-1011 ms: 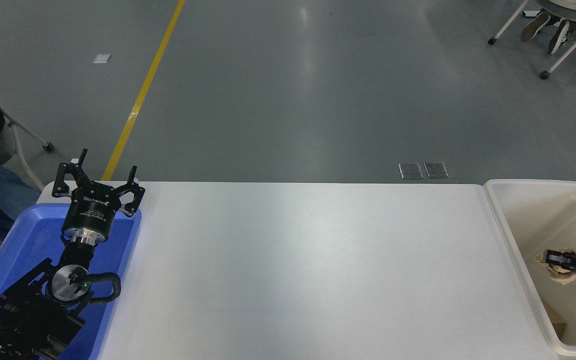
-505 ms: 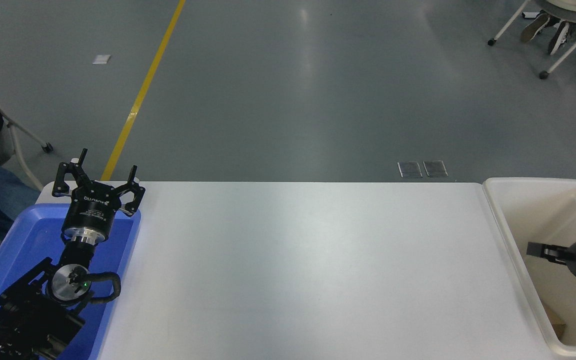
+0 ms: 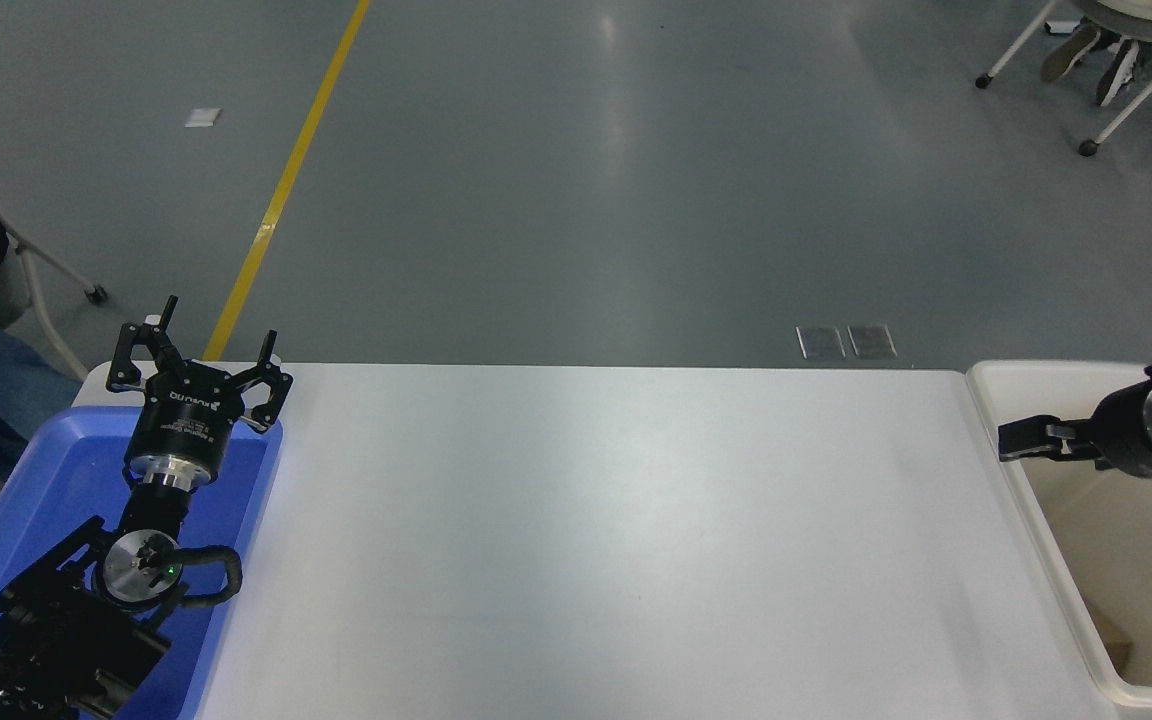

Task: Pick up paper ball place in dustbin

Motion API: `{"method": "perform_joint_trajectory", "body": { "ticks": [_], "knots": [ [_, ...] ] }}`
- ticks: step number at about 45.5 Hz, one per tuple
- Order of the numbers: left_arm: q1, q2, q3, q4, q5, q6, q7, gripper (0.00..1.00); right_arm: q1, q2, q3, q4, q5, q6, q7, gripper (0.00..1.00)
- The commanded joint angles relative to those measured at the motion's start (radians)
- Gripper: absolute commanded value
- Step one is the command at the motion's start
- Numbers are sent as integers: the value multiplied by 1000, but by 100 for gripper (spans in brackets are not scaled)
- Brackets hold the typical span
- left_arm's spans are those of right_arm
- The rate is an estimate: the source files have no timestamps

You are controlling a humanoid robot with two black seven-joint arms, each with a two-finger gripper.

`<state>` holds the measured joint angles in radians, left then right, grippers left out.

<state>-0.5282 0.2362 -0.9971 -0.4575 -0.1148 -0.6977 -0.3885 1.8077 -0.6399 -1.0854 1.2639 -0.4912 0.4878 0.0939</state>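
Note:
The dustbin [image 3: 1036, 520] is a cream-white bin at the table's right end, partly cut off by the picture's edge. My right gripper [image 3: 1021, 440] hovers over its left rim, pointing left. It is open with nothing between its fingers. The paper ball is out of view; none shows on the table or in the visible part of the bin. My left arm is parked at the lower left, its gripper [image 3: 198, 350] open above the far end of the blue tray.
A shallow blue tray [image 3: 46, 480] lies at the table's left end under the left arm. A tan scrap [image 3: 1114, 645] sits low in the bin. Chairs on wheels stand on the floor at top right and at the left edge.
One second ago my right gripper was low inside the bin, open at the paper ball. It let the ball go, then rose and moved left to the bin's rim.

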Motion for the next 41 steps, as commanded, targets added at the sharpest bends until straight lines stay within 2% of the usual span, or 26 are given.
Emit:
{"method": "perform_joint_trajectory", "body": {
  "ticks": [1, 12, 25, 35, 41],
  "knots": [
    [0, 0, 0, 0, 0, 1, -1, 100, 306, 158, -99, 167, 241, 224, 1, 100],
    [2, 0, 0, 0, -2, 4, -4, 100, 427, 341, -85, 224, 401, 268, 1, 100],
    [2, 0, -2, 0, -2, 6, -4, 100, 507, 519, -79, 229, 470, 298, 0, 100],
    [4, 0, -2, 0, -2, 6, -4, 100, 513, 592, -103, 218, 479, 298, 0, 100],
    [4, 0, 0, 0, -2, 7, -6, 100, 529, 600, -134, 218, 482, 298, 0, 100]
  ]
}}
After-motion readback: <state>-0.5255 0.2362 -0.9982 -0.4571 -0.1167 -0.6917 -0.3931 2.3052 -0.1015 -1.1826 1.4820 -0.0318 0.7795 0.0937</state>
